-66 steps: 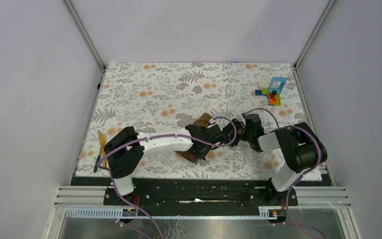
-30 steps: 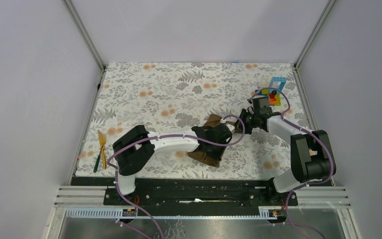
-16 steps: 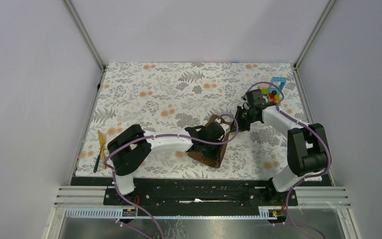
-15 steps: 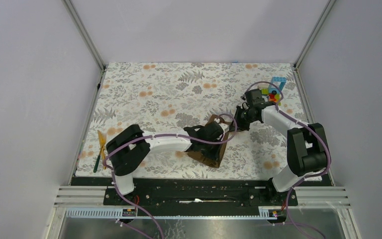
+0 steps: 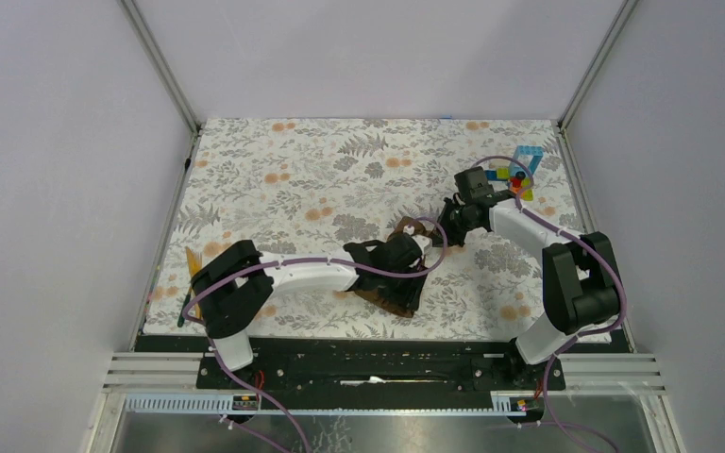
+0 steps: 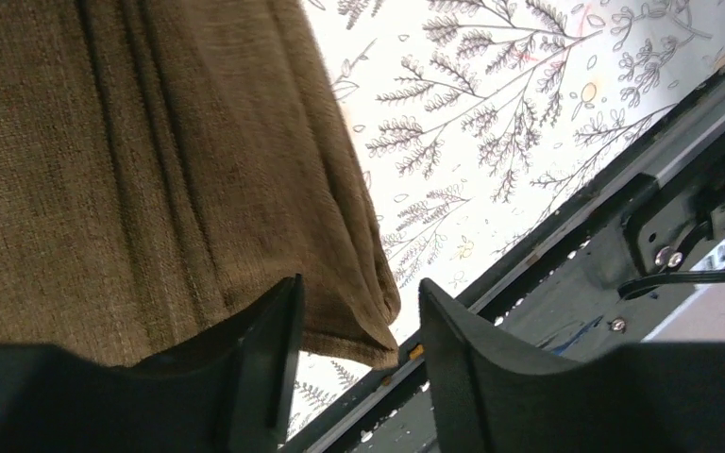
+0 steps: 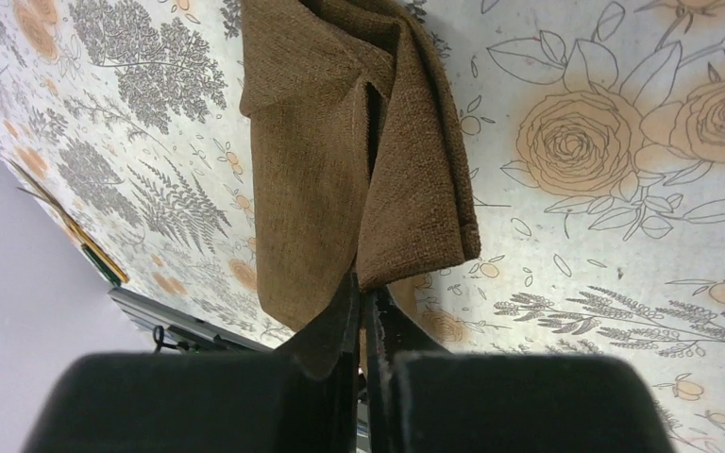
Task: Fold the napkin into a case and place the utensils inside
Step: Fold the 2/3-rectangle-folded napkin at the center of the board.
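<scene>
Top view: the left arm lies low, stretched from its base toward the blocks (image 5: 519,172). The left gripper (image 5: 406,257) sits over the bunched napkin (image 5: 389,294), which rests on the table (image 5: 283,179) well apart from the blocks, on their near-left side. The right arm stands elbow-up, with its forearm passing just beside the blocks. The right gripper (image 5: 446,231) is at the napkin end nearest the blocks. The utensils (image 5: 191,259) lie at the table edge farthest from the blocks.

Left wrist: the left gripper (image 6: 359,363) is partly spread, the folded corner of the napkin (image 6: 132,189) showing in the gap, unpinched.

Right wrist: the right gripper (image 7: 366,316) is closed, pinching a fold of the napkin (image 7: 321,160).
</scene>
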You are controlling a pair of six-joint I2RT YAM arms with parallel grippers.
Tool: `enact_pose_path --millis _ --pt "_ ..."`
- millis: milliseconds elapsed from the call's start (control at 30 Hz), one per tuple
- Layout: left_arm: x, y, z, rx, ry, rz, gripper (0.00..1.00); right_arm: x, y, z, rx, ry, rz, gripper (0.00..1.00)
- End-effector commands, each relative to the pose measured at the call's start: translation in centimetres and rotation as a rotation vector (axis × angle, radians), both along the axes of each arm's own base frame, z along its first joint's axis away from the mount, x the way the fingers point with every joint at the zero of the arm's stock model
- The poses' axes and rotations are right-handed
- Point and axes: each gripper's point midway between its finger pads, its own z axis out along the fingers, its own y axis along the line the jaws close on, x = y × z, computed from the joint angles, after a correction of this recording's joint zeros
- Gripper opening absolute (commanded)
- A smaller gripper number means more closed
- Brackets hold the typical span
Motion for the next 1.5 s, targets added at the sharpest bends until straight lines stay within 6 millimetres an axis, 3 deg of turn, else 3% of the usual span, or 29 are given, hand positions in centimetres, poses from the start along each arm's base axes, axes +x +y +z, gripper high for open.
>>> enact_pose_path --millis 0,467,867,1467 --pt "0.8 -1.8 3.4 0.007 -0.157 0.017 0.56 0.4 0.4 1.0 0.058 0.013 -0.106 0.00" --pt "2.1 -1.3 1.8 0.355 -0.462 0.165 0.69 0.7 0.4 2.5 0.089 0.016 -0.179 0.00" --pt "1.0 -2.1 2.1 0.374 -0.503 0.194 0.68 0.7 0.3 2.8 0.089 0.007 -0.195 0.00" --pt "2.2 -1.6 0.2 0.497 -0.601 0.226 0.61 0.8 0.7 3.8 0.135 0.006 -0.235 0.00"
